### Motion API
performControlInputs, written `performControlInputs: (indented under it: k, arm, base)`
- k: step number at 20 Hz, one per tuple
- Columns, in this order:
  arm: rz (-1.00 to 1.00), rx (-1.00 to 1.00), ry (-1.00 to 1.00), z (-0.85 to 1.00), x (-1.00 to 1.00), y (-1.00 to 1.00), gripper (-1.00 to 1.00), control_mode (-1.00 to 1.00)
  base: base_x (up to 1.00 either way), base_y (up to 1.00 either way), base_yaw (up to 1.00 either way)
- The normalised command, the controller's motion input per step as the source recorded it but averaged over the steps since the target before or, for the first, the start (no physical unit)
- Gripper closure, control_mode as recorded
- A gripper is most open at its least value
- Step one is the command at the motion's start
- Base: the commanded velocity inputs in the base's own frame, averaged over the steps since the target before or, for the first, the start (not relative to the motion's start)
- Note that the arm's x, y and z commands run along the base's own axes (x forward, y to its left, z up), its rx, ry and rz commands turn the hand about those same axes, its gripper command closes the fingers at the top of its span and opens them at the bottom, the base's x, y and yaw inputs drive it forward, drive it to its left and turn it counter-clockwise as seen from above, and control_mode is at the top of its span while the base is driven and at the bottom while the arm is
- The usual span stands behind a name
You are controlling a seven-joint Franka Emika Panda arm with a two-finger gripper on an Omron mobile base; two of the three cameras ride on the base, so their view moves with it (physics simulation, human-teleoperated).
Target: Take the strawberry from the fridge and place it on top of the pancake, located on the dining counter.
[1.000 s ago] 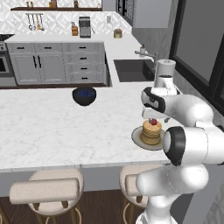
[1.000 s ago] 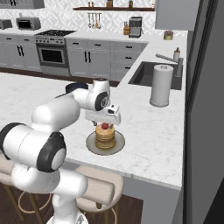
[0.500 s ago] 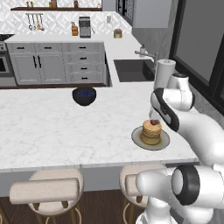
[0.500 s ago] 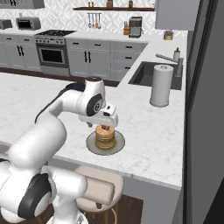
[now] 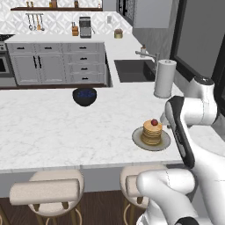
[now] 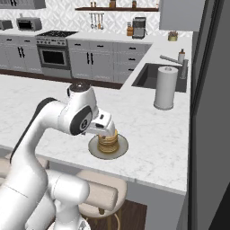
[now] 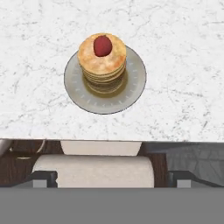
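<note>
strawberry [image 7: 102,45]: we see it sitting on top of the pancake [image 7: 102,61]
plate [image 7: 131,89]: on the dining counter [image 5: 52,127]
gripper: can't tell if it's apart or together

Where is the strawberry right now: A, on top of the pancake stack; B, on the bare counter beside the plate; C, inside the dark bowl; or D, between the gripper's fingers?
A: the strawberry sits on the top of the pancake, nothing gripping it.
</note>
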Motion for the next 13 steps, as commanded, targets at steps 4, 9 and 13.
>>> performControlInputs:
  k: [4,9,13]
  arm:
    - [0.0,-0.03,-0.11,0.69,-0.56,0.01,-1.0,-1.0]
    - [0.0,-0.06,-0.1,0.66,-0.26,0.02,-1.0,-1.0]
    - [0.0,-0.06,-0.12,0.74,-0.1,0.01,-1.0,-1.0]
  base:
    - [0.0,0.0,0.0]
    - [0.0,0.0,0.0]
    - [0.0,0.0,0.0]
